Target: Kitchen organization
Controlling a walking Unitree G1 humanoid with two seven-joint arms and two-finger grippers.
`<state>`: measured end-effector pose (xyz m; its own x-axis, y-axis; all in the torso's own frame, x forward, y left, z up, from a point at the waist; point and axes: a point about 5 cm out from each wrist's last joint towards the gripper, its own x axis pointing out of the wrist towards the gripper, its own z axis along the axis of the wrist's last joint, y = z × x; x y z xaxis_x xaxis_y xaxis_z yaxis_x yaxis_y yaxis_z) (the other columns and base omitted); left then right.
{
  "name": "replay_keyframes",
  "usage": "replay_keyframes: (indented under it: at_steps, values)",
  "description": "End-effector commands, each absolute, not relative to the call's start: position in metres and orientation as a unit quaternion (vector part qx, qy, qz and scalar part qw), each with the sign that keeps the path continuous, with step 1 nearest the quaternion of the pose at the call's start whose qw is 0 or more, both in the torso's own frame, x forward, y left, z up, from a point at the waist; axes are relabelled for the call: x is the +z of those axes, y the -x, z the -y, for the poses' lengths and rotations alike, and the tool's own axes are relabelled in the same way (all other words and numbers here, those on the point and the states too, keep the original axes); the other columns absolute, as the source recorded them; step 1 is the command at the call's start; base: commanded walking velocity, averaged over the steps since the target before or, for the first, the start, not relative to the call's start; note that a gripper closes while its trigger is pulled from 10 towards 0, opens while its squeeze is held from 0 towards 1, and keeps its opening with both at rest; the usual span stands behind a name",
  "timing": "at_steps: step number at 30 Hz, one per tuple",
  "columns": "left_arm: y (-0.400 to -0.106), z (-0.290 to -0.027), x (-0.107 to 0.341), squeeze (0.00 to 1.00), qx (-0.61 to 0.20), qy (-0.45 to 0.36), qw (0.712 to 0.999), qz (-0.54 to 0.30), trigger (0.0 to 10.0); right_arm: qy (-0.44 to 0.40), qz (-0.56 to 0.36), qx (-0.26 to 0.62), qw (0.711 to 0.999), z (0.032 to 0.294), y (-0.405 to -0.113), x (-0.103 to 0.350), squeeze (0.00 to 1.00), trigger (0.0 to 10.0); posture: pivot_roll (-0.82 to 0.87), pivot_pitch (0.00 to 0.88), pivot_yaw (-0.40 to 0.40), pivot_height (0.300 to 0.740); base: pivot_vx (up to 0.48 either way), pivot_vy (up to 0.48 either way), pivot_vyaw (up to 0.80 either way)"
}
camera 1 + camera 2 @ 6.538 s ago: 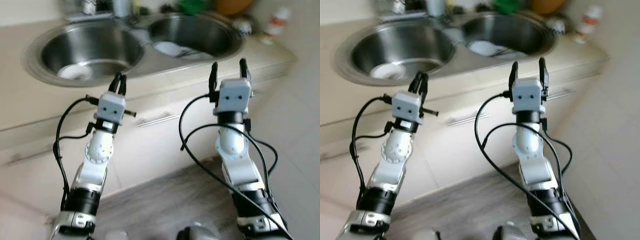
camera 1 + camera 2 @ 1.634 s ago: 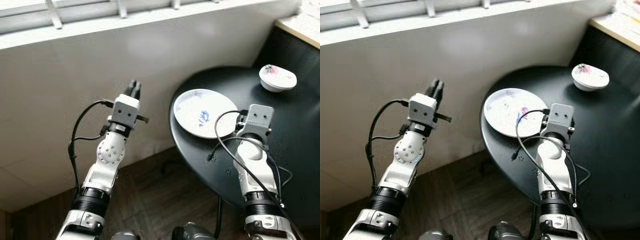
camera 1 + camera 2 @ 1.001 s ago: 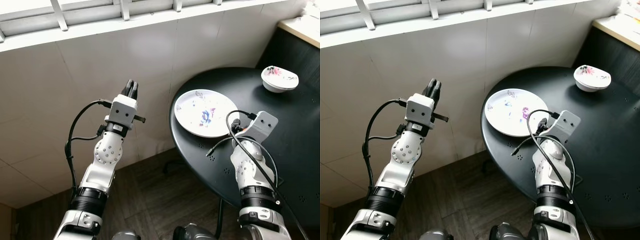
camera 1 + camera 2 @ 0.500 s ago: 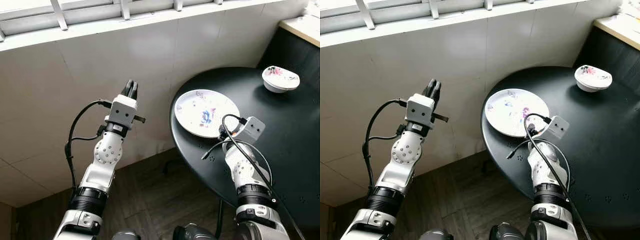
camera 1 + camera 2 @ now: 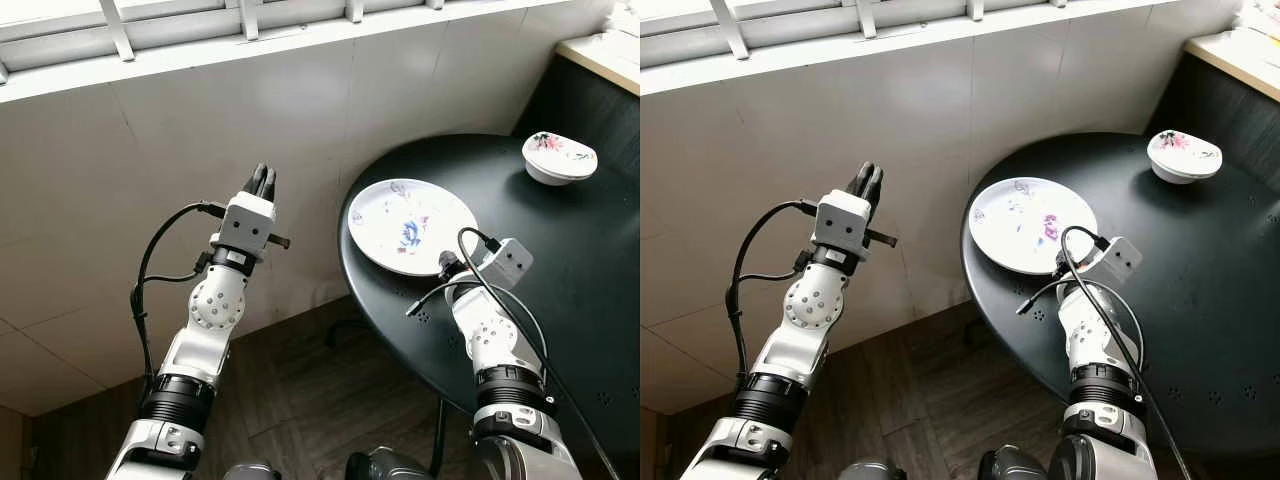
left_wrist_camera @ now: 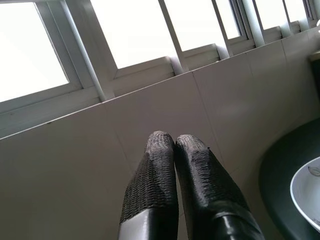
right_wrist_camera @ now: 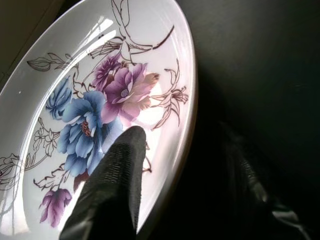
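Observation:
A white plate (image 5: 412,225) painted with blue and purple flowers lies near the left edge of a round black table (image 5: 600,290). My right gripper (image 7: 185,142) is open at the plate's near rim. One finger (image 7: 120,170) reaches over the plate's inside, while the other finger (image 7: 245,170) is outside the rim above the black tabletop. In the left eye view the right wrist (image 5: 503,264) sits just right of that rim. My left gripper (image 5: 262,178) is shut on nothing, raised in front of the tiled wall, away from the table.
A small white bowl (image 5: 559,157) with a floral pattern stands at the far side of the table. A pale countertop corner (image 5: 603,45) is at the upper right. A window sill with bars (image 5: 240,20) runs above the tiled wall. Dark wood floor (image 5: 300,400) lies below.
The camera has turned from a sink counter to the black table. Over the last second my right gripper stayed at the plate's near rim. The left arm has barely moved.

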<state>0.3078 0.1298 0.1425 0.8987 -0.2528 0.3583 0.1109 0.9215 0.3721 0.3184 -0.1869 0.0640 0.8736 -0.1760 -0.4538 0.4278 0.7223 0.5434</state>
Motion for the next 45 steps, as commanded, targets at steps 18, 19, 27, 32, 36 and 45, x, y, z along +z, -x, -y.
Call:
replay_keyframes:
  at_steps: [18, 19, 27, 32, 36, 45]
  values:
    - [-0.31, -0.13, 0.141, 0.0, -0.096, -0.185, 0.958, 0.196, 10.0, -0.329, -0.154, -0.152, 0.919, 0.182, -0.32, 0.072, 0.0, 0.0, 0.15, 0.0, -0.021, 0.74, 0.0, 0.0, 0.0]
    - [-0.31, -0.13, 0.141, 0.0, -0.096, -0.185, 0.958, 0.196, 10.0, -0.333, -0.145, -0.15, 0.92, 0.182, -0.32, 0.074, 0.0, 0.0, 0.15, 0.0, -0.021, 0.74, 0.0, 0.0, 0.0]
    - [-0.31, -0.13, 0.14, 0.0, -0.095, -0.187, 0.958, 0.195, 10.0, -0.389, -0.029, -0.11, 0.914, 0.18, -0.325, 0.108, 0.0, 0.0, 0.15, 0.0, -0.02, 0.74, 0.0, 0.0, 0.0]
    - [-0.31, -0.131, 0.14, 0.0, -0.094, -0.186, 0.959, 0.193, 10.0, -0.407, 0.017, -0.078, 0.91, 0.177, -0.326, 0.124, 0.0, 0.0, 0.15, 0.0, -0.021, 0.74, 0.0, 0.0, 0.0]
    - [-0.31, -0.131, 0.139, 0.0, -0.094, -0.187, 0.959, 0.192, 10.0, -0.415, 0.045, -0.048, 0.907, 0.173, -0.326, 0.135, 0.0, 0.0, 0.15, 0.0, -0.021, 0.74, 0.0, 0.0, 0.0]
    - [-0.31, -0.131, 0.137, 0.0, -0.091, -0.192, 0.96, 0.186, 10.0, -0.406, 0.07, 0.0, 0.911, 0.161, -0.323, 0.145, 0.0, 0.0, 0.15, 0.0, -0.019, 0.74, 0.0, 0.0, 0.0]
